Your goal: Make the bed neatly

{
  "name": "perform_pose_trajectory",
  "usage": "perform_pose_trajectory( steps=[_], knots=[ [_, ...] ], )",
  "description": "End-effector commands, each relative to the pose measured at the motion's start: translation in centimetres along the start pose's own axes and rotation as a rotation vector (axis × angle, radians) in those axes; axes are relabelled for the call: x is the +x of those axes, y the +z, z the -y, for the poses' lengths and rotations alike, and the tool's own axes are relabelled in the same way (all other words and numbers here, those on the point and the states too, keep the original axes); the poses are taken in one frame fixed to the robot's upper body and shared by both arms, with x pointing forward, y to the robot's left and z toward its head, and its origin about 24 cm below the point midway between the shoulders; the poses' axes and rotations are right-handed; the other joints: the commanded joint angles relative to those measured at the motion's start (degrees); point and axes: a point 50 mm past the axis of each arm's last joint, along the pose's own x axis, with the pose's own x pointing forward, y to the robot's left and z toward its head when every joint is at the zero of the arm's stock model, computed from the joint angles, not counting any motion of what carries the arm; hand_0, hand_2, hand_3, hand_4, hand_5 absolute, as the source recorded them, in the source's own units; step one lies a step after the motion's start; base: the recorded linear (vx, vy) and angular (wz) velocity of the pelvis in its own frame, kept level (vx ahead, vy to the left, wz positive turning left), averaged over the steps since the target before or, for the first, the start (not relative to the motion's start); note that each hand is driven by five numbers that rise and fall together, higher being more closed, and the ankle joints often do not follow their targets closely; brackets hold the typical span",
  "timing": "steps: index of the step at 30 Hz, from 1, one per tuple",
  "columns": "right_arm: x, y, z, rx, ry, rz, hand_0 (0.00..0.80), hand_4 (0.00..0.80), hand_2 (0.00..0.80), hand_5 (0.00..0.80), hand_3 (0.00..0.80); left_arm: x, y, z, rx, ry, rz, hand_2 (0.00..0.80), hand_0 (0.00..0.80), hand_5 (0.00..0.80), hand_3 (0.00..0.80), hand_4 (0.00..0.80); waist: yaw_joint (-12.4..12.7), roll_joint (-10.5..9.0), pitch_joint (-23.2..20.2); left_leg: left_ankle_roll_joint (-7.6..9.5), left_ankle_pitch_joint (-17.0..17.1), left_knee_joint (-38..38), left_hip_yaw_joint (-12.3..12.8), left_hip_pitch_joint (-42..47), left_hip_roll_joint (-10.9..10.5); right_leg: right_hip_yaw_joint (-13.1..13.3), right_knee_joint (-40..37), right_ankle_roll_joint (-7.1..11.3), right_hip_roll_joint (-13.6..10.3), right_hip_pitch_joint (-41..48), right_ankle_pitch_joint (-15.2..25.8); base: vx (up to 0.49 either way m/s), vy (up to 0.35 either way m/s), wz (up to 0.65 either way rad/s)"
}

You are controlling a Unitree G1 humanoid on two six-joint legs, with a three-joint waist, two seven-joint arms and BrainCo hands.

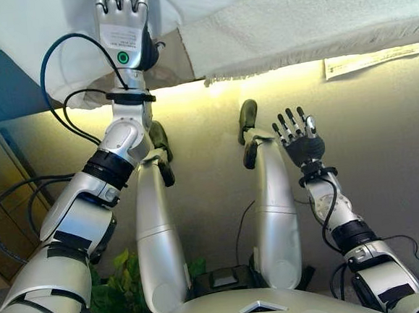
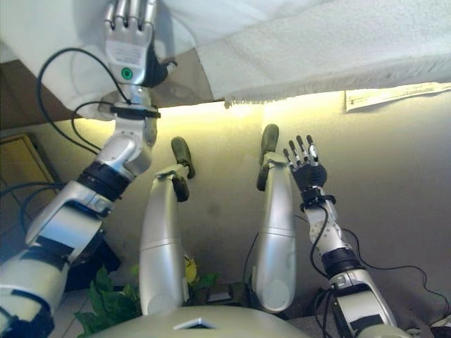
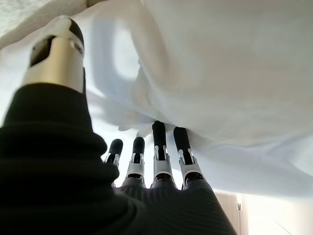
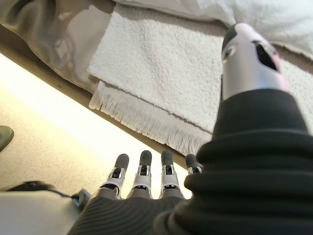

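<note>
The bed (image 1: 187, 60) runs across the far side of the scene, its near edge overhanging a strip of warm light on the floor (image 1: 384, 157). A white sheet (image 3: 210, 73) is bunched over the bed's left end, and just beside it, toward the middle and right of the bed, lies a cream blanket (image 1: 315, 25) with a nubby surface and a short fringe (image 4: 142, 125) along the edge that hangs off the bed. The left hand (image 1: 122, 33) is stretched out to the bed's left end, its fingers (image 3: 159, 142) straight and pressed up against the white sheet, with the thumb (image 3: 56, 54) held apart from them; nothing is pinched or wrapped. The right hand (image 1: 300, 140) hangs in the air short of the bed's edge, below the blanket's fringe and touching nothing, with its fingers (image 4: 143, 171) spread straight and relaxed. A long pale strip shows past the bed's edge toward its right end.
</note>
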Motion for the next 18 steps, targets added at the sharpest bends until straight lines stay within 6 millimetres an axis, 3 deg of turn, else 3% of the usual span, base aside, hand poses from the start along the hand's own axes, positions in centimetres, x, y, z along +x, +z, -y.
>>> perform_pose_trajectory(
  steps=[1, 3, 18],
  knots=[
    [-1.62, 1.32, 0.10, -0.003, 0.046, 0.064, 0.000, 0.000, 0.000, 0.000, 0.000, 1.74, -2.53, -1.01, 0.065, 0.032, -0.084, 0.700, 0.700, 0.700, 0.700, 0.700, -1.9, 2.21, 0.1, 1.24, -0.1, 0.8, -3.4, 0.0, -0.3, 1.5, -0.8, 5.06, -1.4, 1.9, 3.2, 0.000, 0.000, 0.00],
    [-1.65, 1.45, -0.08, -0.007, 0.053, 0.066, 0.000, 0.000, 0.000, 0.000, 0.000, 1.91, -2.48, -1.15, 0.057, 0.031, -0.083, 0.800, 0.800, 0.800, 0.800, 0.800, -2.1, 2.37, 0.1, 1.31, 0.0, 0.7, -3.2, -0.1, -0.4, 1.7, -0.7, 5.02, -1.3, 1.7, 3.1, -0.009, 0.034, 0.00],
    [-2.52, 0.97, -0.10, 0.001, 0.070, 0.080, 0.000, 0.000, 0.000, 0.000, 0.000, 2.07, -2.32, -1.36, 0.010, 0.033, -0.048, 0.800, 0.800, 0.800, 0.800, 0.800, -2.2, 2.64, 0.1, 1.32, 1.0, -1.7, -2.7, 2.9, -0.5, 1.5, -2.3, 4.93, -1.2, 4.4, 3.5, -0.010, 0.014, -0.02]
  ],
)
